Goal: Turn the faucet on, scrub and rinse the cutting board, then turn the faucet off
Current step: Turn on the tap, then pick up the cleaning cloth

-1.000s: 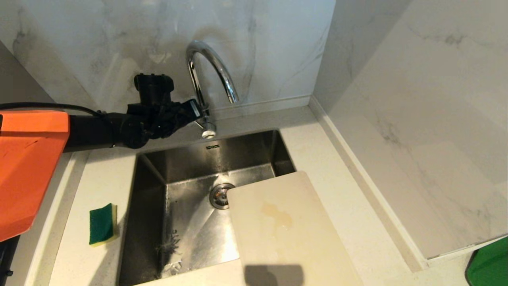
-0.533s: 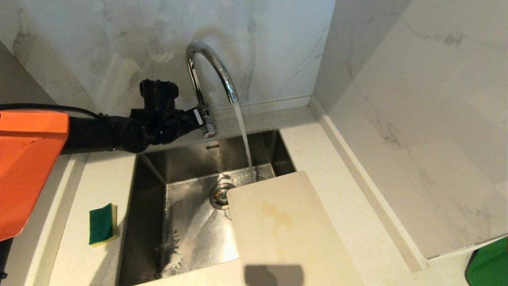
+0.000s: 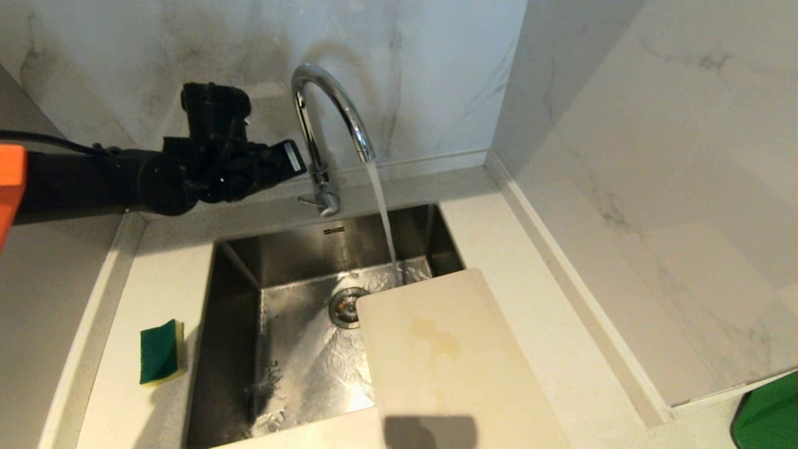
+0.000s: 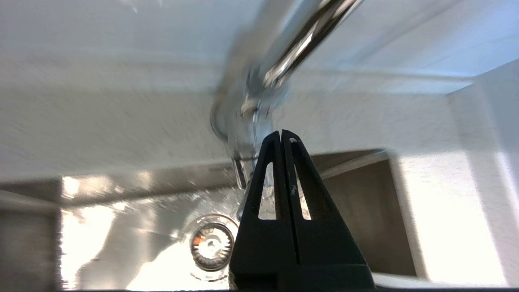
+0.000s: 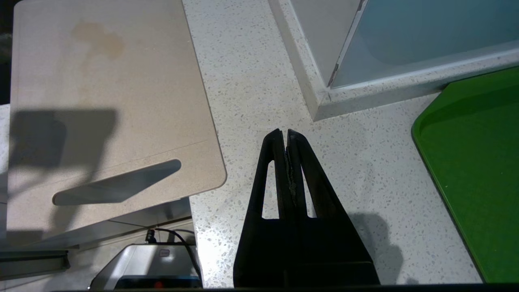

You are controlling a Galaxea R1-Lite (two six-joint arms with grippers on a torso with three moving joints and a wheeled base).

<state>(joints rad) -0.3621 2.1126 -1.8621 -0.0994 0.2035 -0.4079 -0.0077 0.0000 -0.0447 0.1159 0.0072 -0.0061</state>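
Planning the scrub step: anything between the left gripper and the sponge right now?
Nothing visible. The left gripper, shut, hangs beside the faucet. The sponge lies alone on the counter left of the sink. The path between shows only bare counter and the sink's back left corner. The cutting board sits on the other side.

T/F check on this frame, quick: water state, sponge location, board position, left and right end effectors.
1. Water runs from the faucet. True.
2. The sponge is in the sink. False: it lies on the counter left of the sink.
3. The board partly overhangs the sink. True.
4. The left end effector grips the sponge. False: it is shut on nothing, near the faucet.
5. The right end effector is open. False: it is shut, over the counter.
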